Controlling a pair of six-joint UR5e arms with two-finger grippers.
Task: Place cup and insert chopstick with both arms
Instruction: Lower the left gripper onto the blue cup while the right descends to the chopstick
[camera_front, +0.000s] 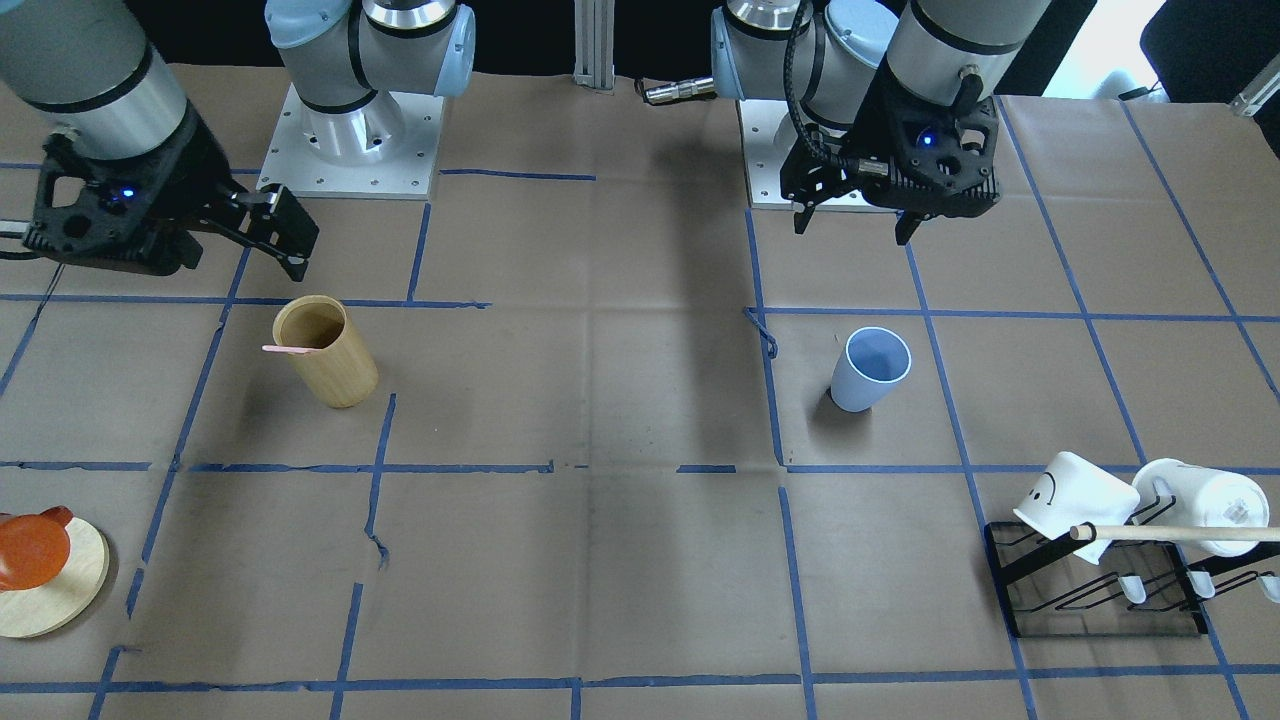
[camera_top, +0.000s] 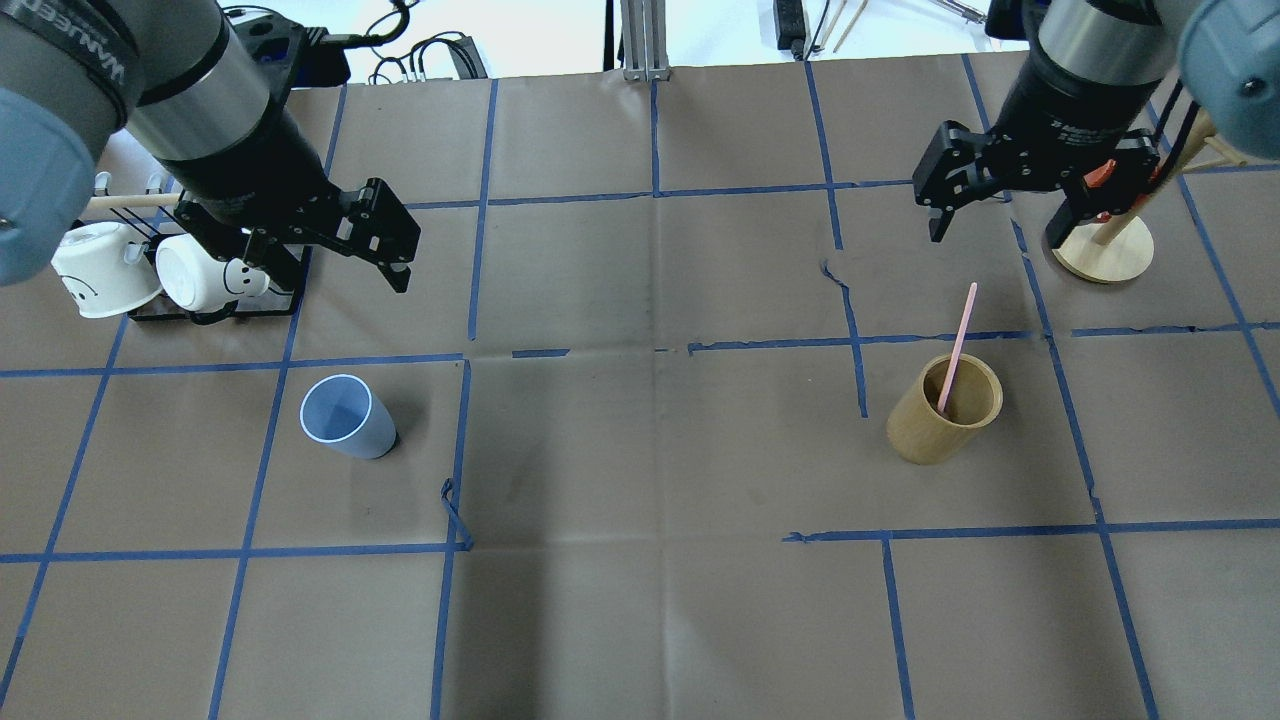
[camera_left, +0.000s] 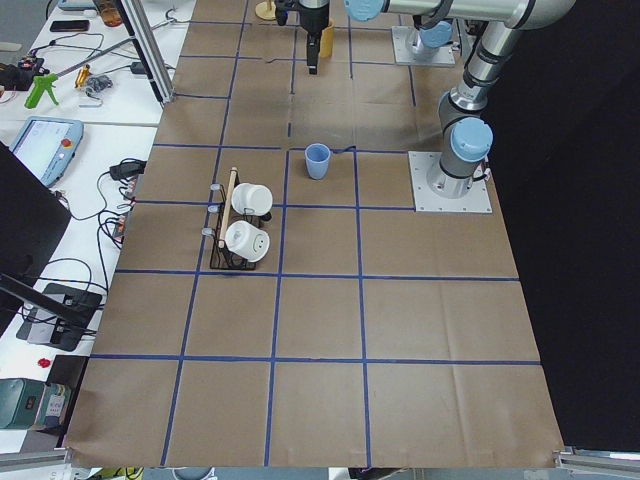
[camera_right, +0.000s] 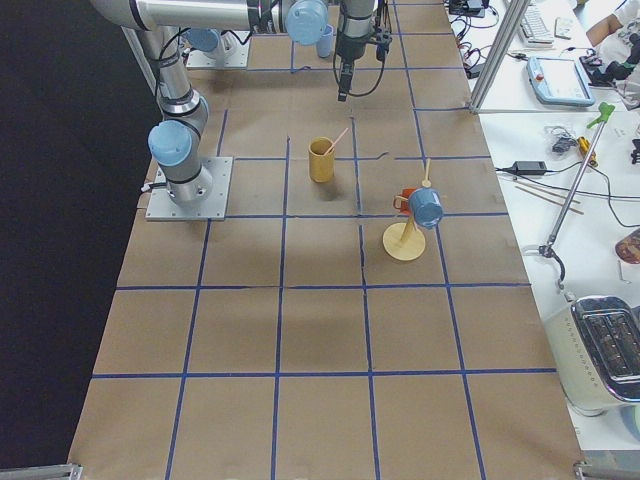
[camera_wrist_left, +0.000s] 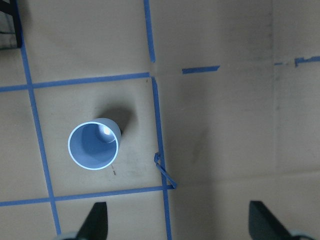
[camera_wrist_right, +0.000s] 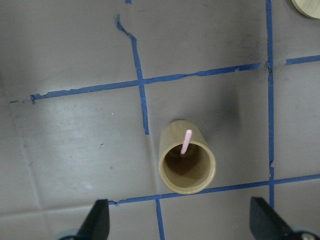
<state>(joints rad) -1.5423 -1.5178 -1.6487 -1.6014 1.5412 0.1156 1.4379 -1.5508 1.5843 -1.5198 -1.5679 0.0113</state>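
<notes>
The light blue cup stands upright and empty on the table's left half; it also shows in the front view and the left wrist view. One pale pink chopstick leans inside a tan wooden cylinder on the right half, and shows in the right wrist view. My left gripper hangs open and empty above the table, beyond the cup. My right gripper hangs open and empty beyond the cylinder. Neither gripper touches anything.
A black rack with two white mugs and a long wooden dowel stands at the far left. A mug tree on a round wooden base stands at the far right, bearing an orange mug and a blue mug.
</notes>
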